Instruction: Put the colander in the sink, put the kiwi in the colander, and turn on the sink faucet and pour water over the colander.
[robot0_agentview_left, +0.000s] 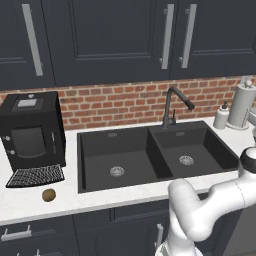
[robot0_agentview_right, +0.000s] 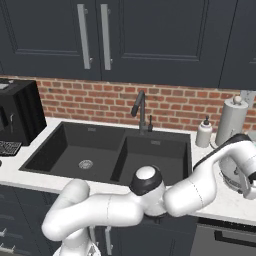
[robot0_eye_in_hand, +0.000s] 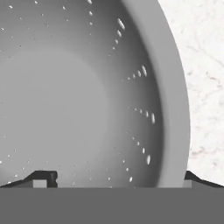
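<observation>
In the hand view the colander (robot0_eye_in_hand: 78, 100), a silvery perforated bowl, lies right under my gripper (robot0_eye_in_hand: 118, 179). The gripper is open, one fingertip (robot0_eye_in_hand: 43, 178) over the inside of the bowl and the other outside its rim. In the right base view the colander (robot0_agentview_right: 226, 176) sits on the counter right of the sink (robot0_agentview_right: 115, 150), with my gripper (robot0_agentview_right: 245, 184) down on it. The brown kiwi (robot0_agentview_left: 48, 195) lies on the counter left of the black double sink (robot0_agentview_left: 150, 150). The dark faucet (robot0_agentview_left: 172, 107) stands behind the divider, with no water showing.
A black coffee machine (robot0_agentview_left: 31, 130) stands left of the sink, above the kiwi. A white soap bottle (robot0_agentview_right: 203, 133) and a paper towel roll (robot0_agentview_right: 231, 120) stand at the back right by the brick wall. White marble counter (robot0_eye_in_hand: 205, 65) borders the colander.
</observation>
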